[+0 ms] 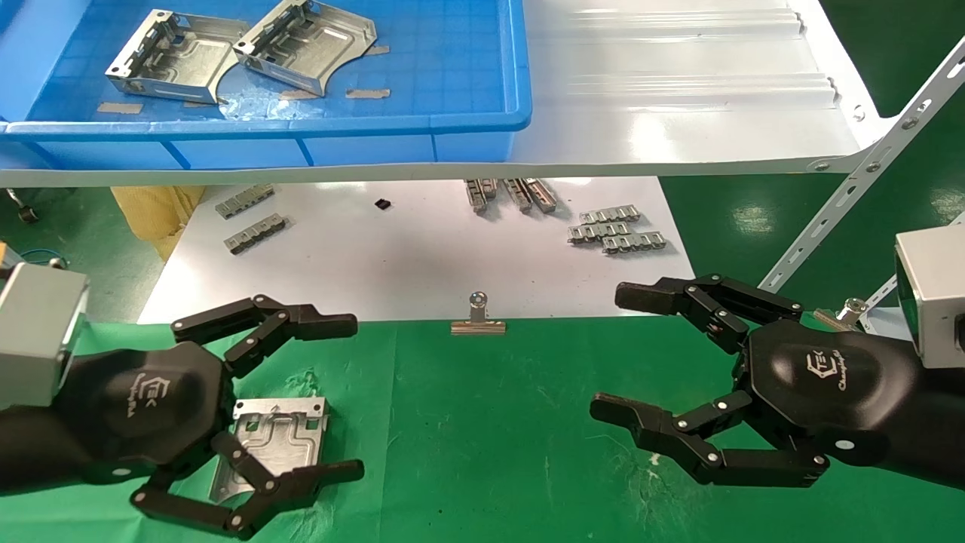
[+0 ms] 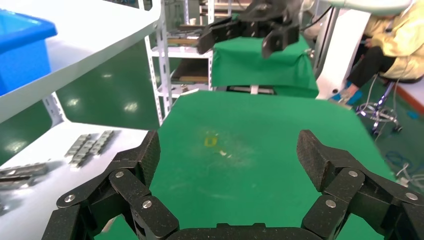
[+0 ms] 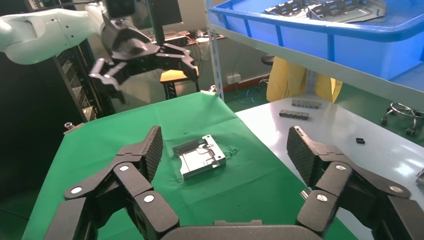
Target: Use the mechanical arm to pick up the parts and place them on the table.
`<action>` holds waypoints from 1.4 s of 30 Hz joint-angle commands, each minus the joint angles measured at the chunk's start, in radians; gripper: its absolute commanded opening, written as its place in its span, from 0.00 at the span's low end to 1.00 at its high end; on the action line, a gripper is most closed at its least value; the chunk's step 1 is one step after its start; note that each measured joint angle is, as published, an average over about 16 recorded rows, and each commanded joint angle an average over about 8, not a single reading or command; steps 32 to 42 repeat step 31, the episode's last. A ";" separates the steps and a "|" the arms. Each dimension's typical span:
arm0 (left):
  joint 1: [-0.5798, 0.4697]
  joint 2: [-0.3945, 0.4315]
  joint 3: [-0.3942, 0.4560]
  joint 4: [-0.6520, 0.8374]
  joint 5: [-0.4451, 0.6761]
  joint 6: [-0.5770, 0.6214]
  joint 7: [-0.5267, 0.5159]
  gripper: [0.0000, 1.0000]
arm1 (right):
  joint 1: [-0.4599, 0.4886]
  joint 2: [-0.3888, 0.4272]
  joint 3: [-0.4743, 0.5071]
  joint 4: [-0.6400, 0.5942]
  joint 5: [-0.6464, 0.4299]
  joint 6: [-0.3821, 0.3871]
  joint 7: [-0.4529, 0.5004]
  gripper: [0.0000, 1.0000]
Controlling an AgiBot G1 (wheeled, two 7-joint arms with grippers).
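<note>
One silvery bracket lies flat on the green-cloth table, partly hidden under my left gripper. That gripper is open, empty and raised above the bracket. The right wrist view shows the bracket lying free on the cloth, with the left gripper well above it. My right gripper is open and empty over the right side of the table. Two more brackets lie in the blue bin on the white shelf. The left wrist view shows bare cloth between its open fingers.
A white sheet behind the table carries small toothed strips. A metal clip sits on the table's far edge. The white shelf overhangs the sheet, with a perforated brace at right.
</note>
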 commanded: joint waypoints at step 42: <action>0.080 -0.025 -0.085 -0.120 -0.039 -0.015 -0.095 1.00 | 0.000 0.000 0.000 0.000 0.000 0.000 0.000 1.00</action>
